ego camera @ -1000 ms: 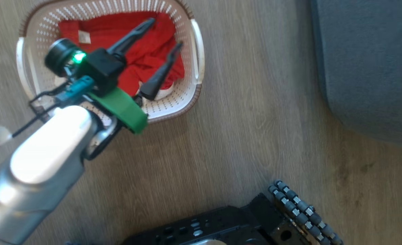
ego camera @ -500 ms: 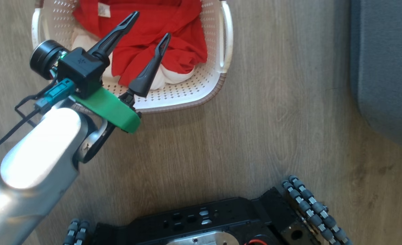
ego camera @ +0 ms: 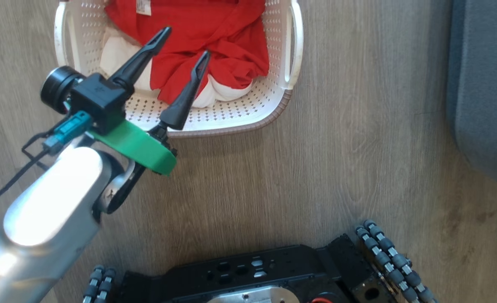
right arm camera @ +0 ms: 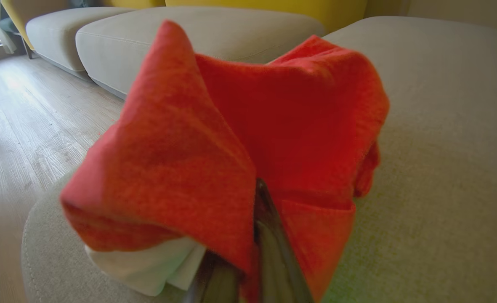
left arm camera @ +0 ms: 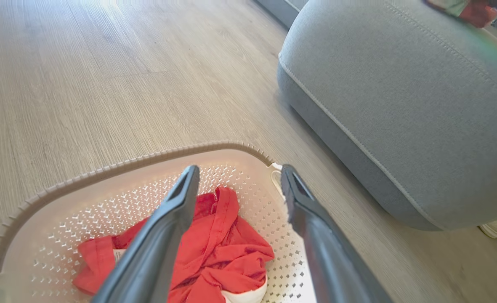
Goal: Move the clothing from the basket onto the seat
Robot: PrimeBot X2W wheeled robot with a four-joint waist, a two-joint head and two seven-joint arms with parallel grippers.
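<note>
Left wrist view: we see the left gripper [left arm camera: 240, 170] with its jaws spread wide and nothing between them, the tips poised over the basket [left arm camera: 105, 170]. The clothing [left arm camera: 219, 248] lies below and just ahead of the tips, bunched on the basket floor. It sits more under the left-hand finger than the other. One raised red fold runs away from the wrist through the gap, so we judge that a straight drop and close would catch that fold. As a heap it has no clear long axis. This arm is plainly the nearer one.

In the right wrist view the right gripper [right arm camera: 261, 198] is clamped shut on a second red piece [right arm camera: 231, 126], which hangs over the seat [right arm camera: 442, 126], well apart from the basket.

We cannot tell how high the left tips stand above the cloth. The fingers cover part of the heap, and the bottom edge of the view cuts off its near side. The head view cuts off the basket's far end. The right fingertips are buried in fabric, and we cannot say whether that piece touches the seat.
</note>
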